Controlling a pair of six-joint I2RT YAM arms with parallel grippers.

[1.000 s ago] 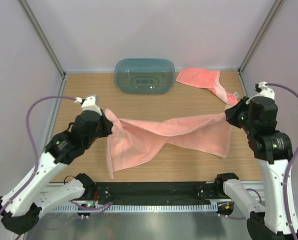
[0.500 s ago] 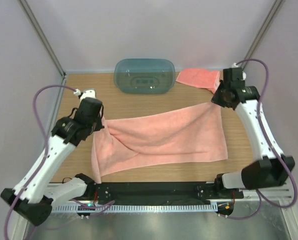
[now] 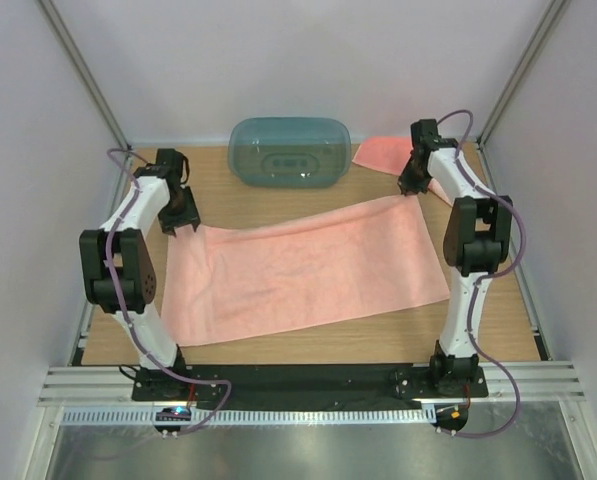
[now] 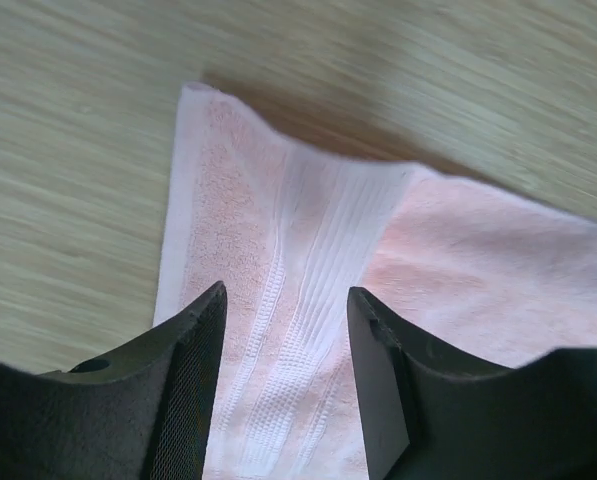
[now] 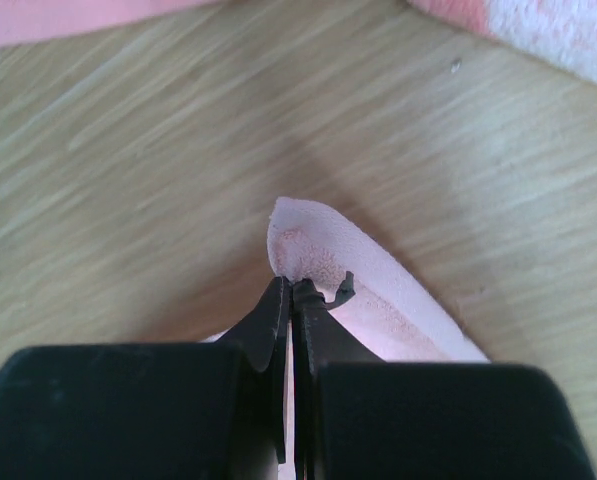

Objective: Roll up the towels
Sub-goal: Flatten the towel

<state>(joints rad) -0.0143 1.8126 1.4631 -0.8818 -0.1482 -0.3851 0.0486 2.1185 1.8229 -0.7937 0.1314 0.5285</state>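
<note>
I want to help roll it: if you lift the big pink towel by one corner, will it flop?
Probably: the big pink towel lies limp and rippled, its corner curling where the right gripper pinches it. Its fuzzy terry likely won't slip.

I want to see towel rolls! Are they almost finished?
Not yet. Done: one pink towel lies spread flat on the table. In hand: the right jaws pinch its far corner; the left jaws stand open over the other. Left: rolling it, then the second towel lying by the teal tub.
</note>
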